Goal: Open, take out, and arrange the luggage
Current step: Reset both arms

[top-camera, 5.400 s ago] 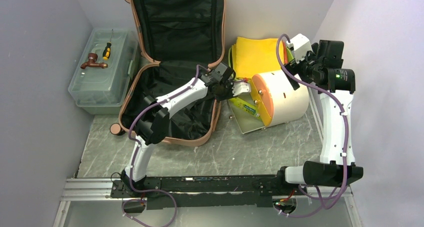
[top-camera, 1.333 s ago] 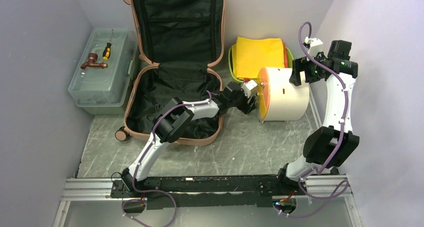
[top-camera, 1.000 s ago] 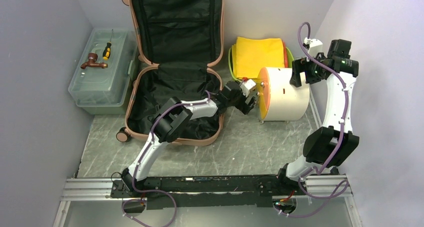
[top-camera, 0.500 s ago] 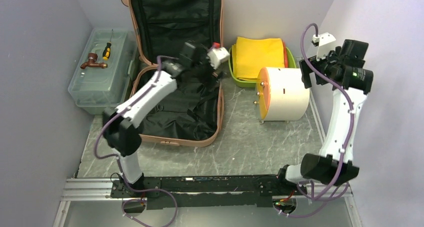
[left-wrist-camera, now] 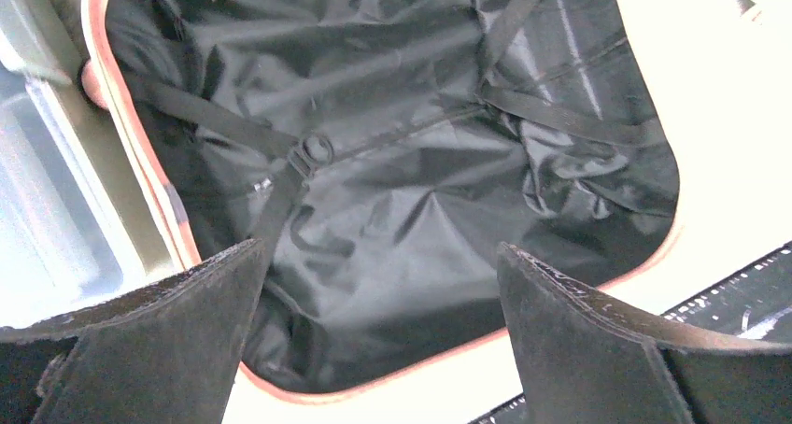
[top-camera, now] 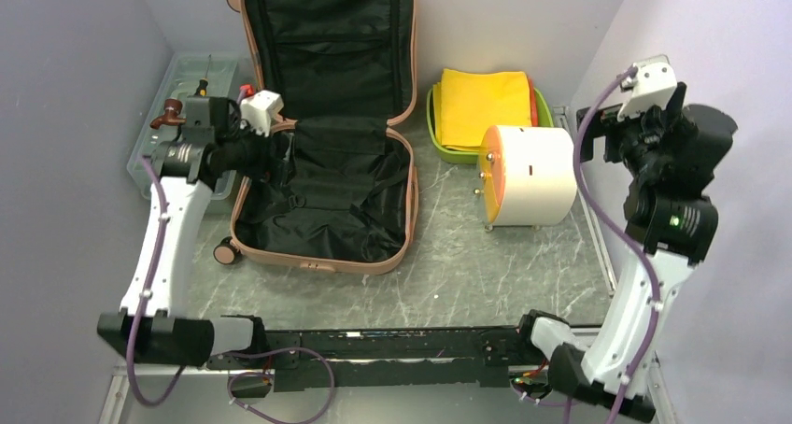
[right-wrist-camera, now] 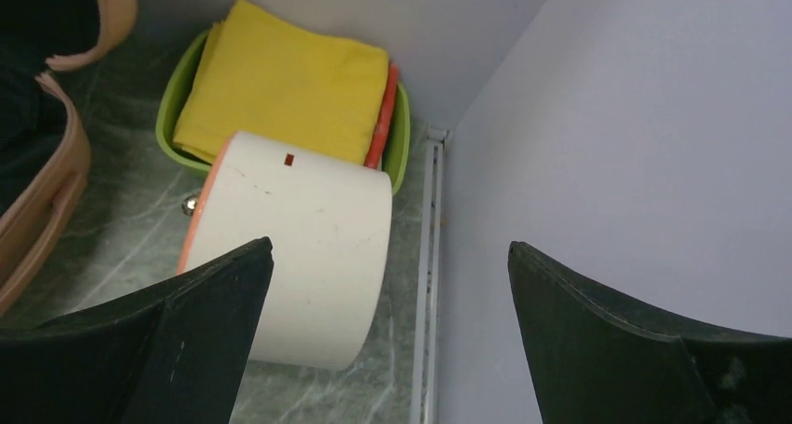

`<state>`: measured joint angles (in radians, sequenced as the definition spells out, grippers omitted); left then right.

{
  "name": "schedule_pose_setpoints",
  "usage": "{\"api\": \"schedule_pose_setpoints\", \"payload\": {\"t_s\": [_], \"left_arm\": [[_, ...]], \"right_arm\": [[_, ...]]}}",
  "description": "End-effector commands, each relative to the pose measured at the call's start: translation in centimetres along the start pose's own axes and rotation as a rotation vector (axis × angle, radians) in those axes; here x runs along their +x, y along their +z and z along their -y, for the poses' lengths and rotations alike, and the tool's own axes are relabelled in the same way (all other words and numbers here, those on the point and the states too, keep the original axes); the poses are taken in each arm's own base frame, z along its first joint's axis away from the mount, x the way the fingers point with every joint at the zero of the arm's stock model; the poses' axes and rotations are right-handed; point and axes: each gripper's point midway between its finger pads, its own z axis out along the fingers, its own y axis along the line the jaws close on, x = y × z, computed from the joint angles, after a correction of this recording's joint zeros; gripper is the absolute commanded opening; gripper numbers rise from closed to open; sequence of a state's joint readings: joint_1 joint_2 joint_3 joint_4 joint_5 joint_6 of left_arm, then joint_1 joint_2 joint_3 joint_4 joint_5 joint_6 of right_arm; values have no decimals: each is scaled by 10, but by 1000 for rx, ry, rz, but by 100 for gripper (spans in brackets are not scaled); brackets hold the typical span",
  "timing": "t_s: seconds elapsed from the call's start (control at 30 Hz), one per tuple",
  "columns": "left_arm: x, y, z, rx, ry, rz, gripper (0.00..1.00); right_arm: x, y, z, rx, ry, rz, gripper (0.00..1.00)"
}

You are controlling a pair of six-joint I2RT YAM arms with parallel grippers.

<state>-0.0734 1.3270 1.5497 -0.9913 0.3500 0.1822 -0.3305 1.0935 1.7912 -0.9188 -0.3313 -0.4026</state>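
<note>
Black straps [left-wrist-camera: 215, 120] inside the luggage [top-camera: 322, 204] could snag the wide, empty left end effector [left-wrist-camera: 378, 256]; the right end effector [right-wrist-camera: 390, 247] also gapes empty.

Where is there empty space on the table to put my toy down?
The biggest bare patch of table lies in front of the suitcase and the white drum, up to the black rail. A narrow strip runs between suitcase and drum. Inside the suitcase is bare too. The back is crowded: toolbox, suitcase lid, green tray and drum sit close together.
</note>
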Motion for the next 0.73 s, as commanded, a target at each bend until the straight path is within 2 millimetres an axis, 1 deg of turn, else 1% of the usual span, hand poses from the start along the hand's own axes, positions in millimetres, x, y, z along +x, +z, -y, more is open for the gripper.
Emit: {"api": "schedule_pose_setpoints", "payload": {"t_s": [0.0,0.07,0.17,0.23,0.27,0.3,0.43,0.5,0.6,0.7], "left_arm": [[5,-37,6,3,-107,89,100],[10,-45,0,-12,-162,105,99],[26,-50,0,-47,-197,100,100],[34,-57,2,-73,-196,108,100],[37,-62,3,-87,-192,117,99],[39,-68,4,-105,-184,128,99],[46,-102,9,-191,-123,211,99],[55,-111,13,-216,-109,241,99],[64,-117,17,-234,-111,276,99],[68,-118,11,-273,-107,278,99]], "right_arm": [[-34,-25,-15,-14,6,201,100],[-23,-28,-29,-72,15,187,100],[3,-28,-48,-149,19,114,100],[21,-32,-59,-184,24,76,100],[25,-37,-64,-188,31,72,100],[26,-48,-70,-191,33,85,100],[35,-87,-91,-181,11,136,100],[45,-99,-101,-193,18,133,100],[58,-108,-117,-238,52,121,100],[63,-107,-123,-256,101,115,100]]}}
